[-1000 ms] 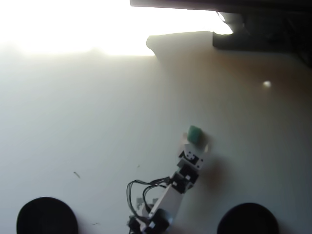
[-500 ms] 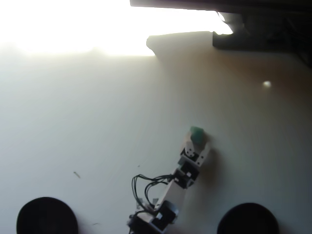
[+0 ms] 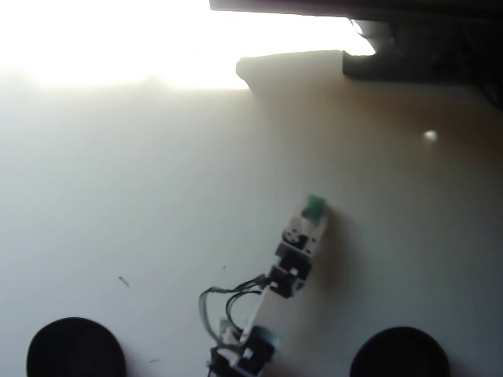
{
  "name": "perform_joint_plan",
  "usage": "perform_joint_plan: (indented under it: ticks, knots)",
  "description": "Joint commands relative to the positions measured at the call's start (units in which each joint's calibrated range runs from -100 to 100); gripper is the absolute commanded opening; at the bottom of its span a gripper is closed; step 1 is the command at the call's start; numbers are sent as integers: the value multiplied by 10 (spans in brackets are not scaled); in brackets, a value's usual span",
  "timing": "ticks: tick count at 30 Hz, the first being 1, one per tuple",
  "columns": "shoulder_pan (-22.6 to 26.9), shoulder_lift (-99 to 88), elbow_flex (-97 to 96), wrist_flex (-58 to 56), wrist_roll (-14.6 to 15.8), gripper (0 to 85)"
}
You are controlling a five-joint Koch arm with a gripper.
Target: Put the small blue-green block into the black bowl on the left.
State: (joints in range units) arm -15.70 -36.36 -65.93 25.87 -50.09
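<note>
Pale tabletop (image 3: 141,196) glared; the white gripper (image 3: 312,214) reached toward one o'clock, apparently clamped on the tiny teal cube (image 3: 315,206); carrying to the round matte-black bowl (image 3: 75,347), at seven o'clock, remained.

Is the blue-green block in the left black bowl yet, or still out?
Out. The blue-green block sits at the claw tip mid-table, far from the left black bowl, which looks empty.

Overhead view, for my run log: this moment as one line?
gripper: at block, state unclear | block: mid-table | left black bowl: empty | stage: block not in bowl
</note>
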Motion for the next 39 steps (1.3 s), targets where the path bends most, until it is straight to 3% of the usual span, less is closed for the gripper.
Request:
perform_joint_plan:
  ticks: [1, 11, 24, 39]
  knots:
    - [30, -76, 1, -22, 14, 35]
    - [130, -235, -1, -92, 34, 35]
    - [341, -469, -13, -209, 55, 35]
    - [548, -497, 8, -241, 54, 34]
